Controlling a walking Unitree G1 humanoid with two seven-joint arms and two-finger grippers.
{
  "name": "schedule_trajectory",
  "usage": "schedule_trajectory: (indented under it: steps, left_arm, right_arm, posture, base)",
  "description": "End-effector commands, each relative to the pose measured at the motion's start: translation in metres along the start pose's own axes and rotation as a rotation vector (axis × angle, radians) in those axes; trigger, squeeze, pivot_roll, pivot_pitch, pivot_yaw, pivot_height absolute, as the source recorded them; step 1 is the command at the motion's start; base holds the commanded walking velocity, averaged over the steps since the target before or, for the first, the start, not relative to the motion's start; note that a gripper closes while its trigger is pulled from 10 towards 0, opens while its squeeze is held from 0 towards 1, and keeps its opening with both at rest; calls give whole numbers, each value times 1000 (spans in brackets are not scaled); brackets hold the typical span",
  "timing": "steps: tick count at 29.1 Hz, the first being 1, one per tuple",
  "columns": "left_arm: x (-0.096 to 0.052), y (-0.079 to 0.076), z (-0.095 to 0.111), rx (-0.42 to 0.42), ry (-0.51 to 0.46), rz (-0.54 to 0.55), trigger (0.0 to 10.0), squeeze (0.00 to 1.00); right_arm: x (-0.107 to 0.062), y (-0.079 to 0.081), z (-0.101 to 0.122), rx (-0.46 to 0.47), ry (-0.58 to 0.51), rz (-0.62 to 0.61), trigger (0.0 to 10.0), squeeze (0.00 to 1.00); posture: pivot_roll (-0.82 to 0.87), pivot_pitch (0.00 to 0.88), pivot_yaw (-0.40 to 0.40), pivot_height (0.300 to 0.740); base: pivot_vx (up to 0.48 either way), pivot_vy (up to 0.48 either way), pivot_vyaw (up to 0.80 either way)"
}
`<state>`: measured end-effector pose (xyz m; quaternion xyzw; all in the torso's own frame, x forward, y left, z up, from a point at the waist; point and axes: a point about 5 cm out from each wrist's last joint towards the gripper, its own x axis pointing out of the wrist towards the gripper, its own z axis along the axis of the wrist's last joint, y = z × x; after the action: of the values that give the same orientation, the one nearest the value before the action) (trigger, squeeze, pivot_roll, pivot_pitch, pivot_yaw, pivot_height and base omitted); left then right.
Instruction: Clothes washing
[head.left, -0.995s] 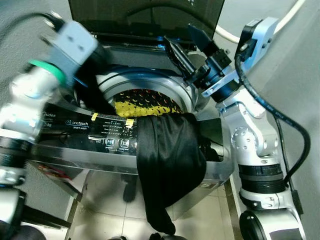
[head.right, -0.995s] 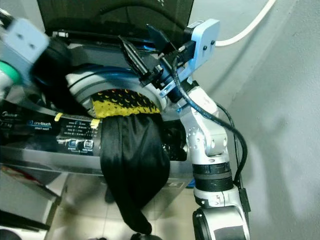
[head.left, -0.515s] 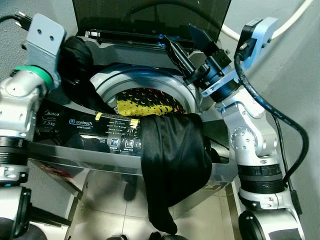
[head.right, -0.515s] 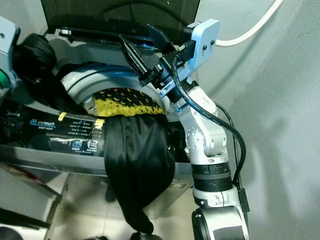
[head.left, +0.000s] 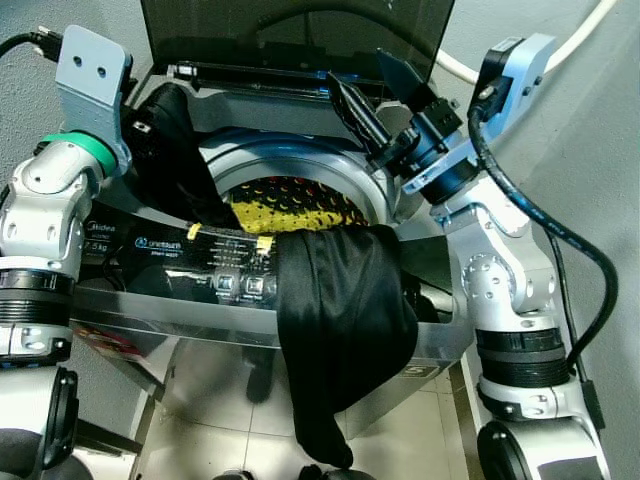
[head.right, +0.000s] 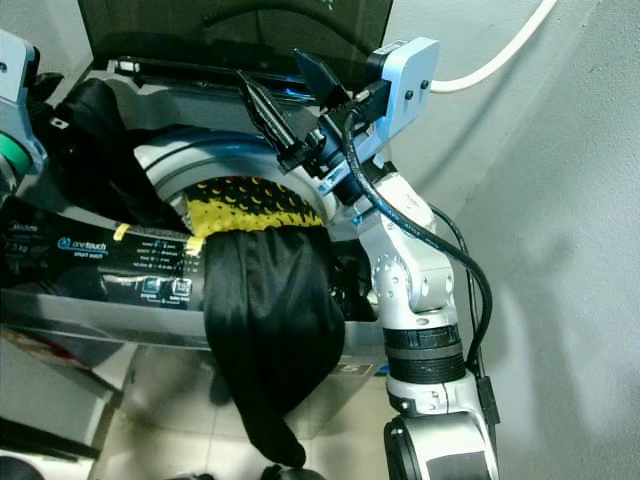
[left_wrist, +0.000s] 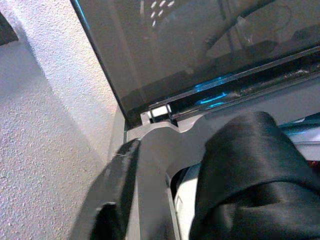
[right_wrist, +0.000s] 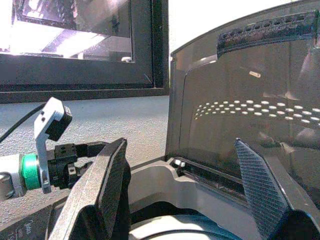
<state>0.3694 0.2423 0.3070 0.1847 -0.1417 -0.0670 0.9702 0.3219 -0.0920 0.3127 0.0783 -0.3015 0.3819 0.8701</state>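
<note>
Loading step: left gripper (head.left: 150, 115), upper left, is open, with a black garment (head.left: 185, 160) draped on one finger over the washer (head.left: 200, 330) drum; right gripper (head.left: 380, 95) is hovering, fingers apart. Next probably needs dropping it inside.

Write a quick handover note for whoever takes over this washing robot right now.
Left gripper: open, a black garment draped on one finger at the washer's back left corner, trailing over the drum rim.
Right gripper: open, empty, above the drum's right rim.
Top-load washing machine: lid up. A yellow-and-black patterned cloth lies in the drum. A second black garment hangs over the front panel, mostly outside.
Done: one cloth in.
Left: drop the draped garment in, lift in the hanging one, close the lid.
</note>
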Motion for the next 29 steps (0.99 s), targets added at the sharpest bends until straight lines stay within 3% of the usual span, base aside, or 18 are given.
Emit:
schedule_trajectory:
  steps: [1, 10, 13, 14, 15, 16, 19, 21, 23, 25, 26, 27, 28, 29]
  left_arm:
    - [0, 2, 2, -8, -17, 5, 10000, 1000]
    - [0, 3, 3, -9, -27, 7, 10000, 1000]
    - [-1, -2, 7, 42, -41, -14, 10000, 1000]
    - [-3, -8, 14, 125, -84, -22, 10000, 0]
    - [-3, -8, 14, 125, -84, -22, 10000, 0]
    - [-4, -13, 19, 181, -116, -29, 10000, 0]
    - [-10, -27, 43, 172, -268, -25, 10000, 0]
    - [-24, -54, 64, 179, -387, -130, 10000, 0]
    - [-32, -68, 71, 161, -425, -210, 10000, 0]
    - [-34, -70, 72, 157, -431, -227, 10000, 0]
    - [-40, -80, 75, 84, -431, -327, 10000, 0]
    - [-40, -80, 75, 84, -431, -327, 10000, 0]
    - [-47, -89, 79, 1, -435, -430, 10000, 0]
    - [-47, -89, 79, 1, -435, -430, 10000, 0]
  right_arm:
    - [-1, 2, 0, -7, 7, 11, 10000, 0]
    - [-1, 1, 0, -7, 8, 14, 10000, 0]
    - [-1, 2, 0, -7, 10, 18, 10000, 0]
    - [-1, 3, -1, -7, 14, 27, 10000, 0]
    - [-1, 3, -1, -7, 14, 27, 10000, 0]
    - [-1, 4, -1, -7, 17, 33, 10000, 0]
    - [-2, 5, -2, -8, 22, 43, 10000, 0]
    - [-2, 5, -2, -7, 17, 39, 10000, 0]
    - [-1, 5, -2, -7, 16, 35, 10000, 0]
    - [-1, 5, -2, -8, 15, 34, 10000, 0]
    - [-1, 4, -2, -7, 16, 32, 10000, 0]
    - [-1, 4, -2, -7, 16, 32, 10000, 0]
    - [-1, 4, -2, -7, 16, 31, 10000, 0]
    - [-1, 4, -2, -7, 16, 31, 10000, 0]
  posture:
    - [56, 80, -9, 740]
    - [56, 76, -11, 740]
    - [56, 75, -12, 740]
    - [56, 72, -11, 740]
    - [56, 72, -11, 740]
    - [56, 72, -11, 740]
    - [58, 72, -9, 740]
    - [59, 71, -10, 740]
    - [59, 71, -10, 740]
    - [59, 71, -10, 740]
    - [66, 71, -13, 740]
    - [66, 71, -13, 740]
    - [67, 71, -12, 740]
    - [67, 71, -12, 740]
  base:
    - [0, 0, 0]
    - [0, 0, 0]
    - [0, 0, 0]
    - [0, 0, 0]
    - [0, 0, 0]
    - [0, 0, 0]
    - [0, 0, 0]
    - [0, 0, 0]
    - [0, 0, 0]
    - [0, 0, 0]
    - [0, 0, 0]
    - [0, 0, 0]
    - [0, 0, 0]
    - [0, 0, 0]
